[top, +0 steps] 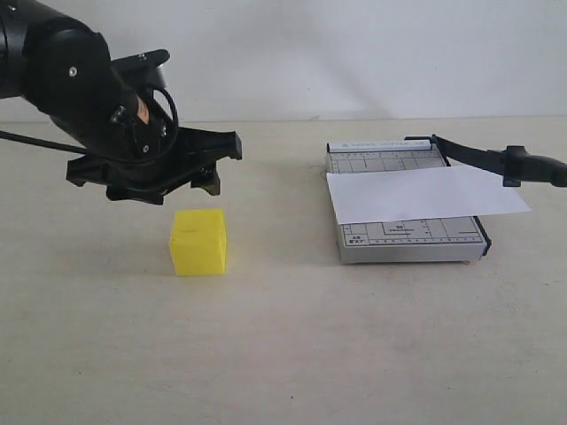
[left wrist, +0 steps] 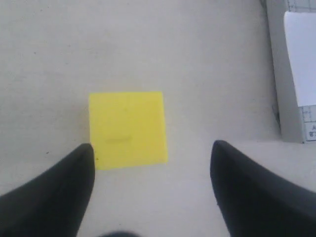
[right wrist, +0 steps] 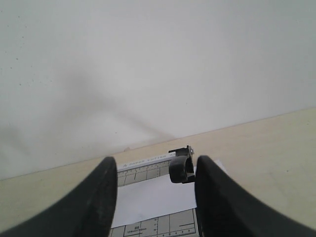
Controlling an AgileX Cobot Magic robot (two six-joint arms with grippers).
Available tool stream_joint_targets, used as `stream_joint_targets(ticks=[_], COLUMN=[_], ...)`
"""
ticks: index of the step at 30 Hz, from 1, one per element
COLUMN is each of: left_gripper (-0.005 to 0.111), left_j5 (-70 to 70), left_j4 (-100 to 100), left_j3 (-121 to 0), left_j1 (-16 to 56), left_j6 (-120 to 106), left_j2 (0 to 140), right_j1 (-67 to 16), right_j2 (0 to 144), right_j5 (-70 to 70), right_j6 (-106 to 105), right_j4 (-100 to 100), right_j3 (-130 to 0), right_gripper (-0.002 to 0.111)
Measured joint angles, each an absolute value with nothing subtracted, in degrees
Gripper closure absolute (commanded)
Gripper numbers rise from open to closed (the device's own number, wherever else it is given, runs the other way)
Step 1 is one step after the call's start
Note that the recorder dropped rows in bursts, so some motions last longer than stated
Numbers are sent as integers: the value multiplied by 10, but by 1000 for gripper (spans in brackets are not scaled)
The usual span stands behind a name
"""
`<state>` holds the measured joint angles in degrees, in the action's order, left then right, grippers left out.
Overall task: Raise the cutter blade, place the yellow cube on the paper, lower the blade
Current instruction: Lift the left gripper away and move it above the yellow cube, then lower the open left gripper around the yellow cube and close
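Beige tabletop point(top: 283, 354), yellow cube point(top: 198, 241), white wall point(top: 354, 53)

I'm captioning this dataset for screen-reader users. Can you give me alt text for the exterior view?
The left gripper hovers open above a yellow cube on a pale table. To the right, white paper lies across a grey cutter base, with the black cutter blade raised.

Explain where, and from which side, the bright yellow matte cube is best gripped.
Probably from above, closing on two opposite side faces of the bright yellow matte cube: it sits flat on the pale table, faces parallel and unobstructed, the open left gripper above it.
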<state>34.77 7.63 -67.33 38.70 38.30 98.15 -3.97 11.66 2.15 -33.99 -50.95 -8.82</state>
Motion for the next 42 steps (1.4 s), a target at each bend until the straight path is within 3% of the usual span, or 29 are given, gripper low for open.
stream_joint_targets(ticks=[19,27,42], left_gripper=[37,17,17], left_j5=[381,379,349], left_j4=[115,114,109], left_j3=[-668,-668,-668], left_j1=[386,386,386], left_j6=[379,379,385], left_j2=[987,987,1033], right_j1=[-40,-40,-40], right_j2=[117,117,117], right_j5=[21,21,21], right_j6=[-340,-340,-340], right_j4=[-510,-510,-510], right_j3=[-88,-88,-88], right_gripper=[61,61,61])
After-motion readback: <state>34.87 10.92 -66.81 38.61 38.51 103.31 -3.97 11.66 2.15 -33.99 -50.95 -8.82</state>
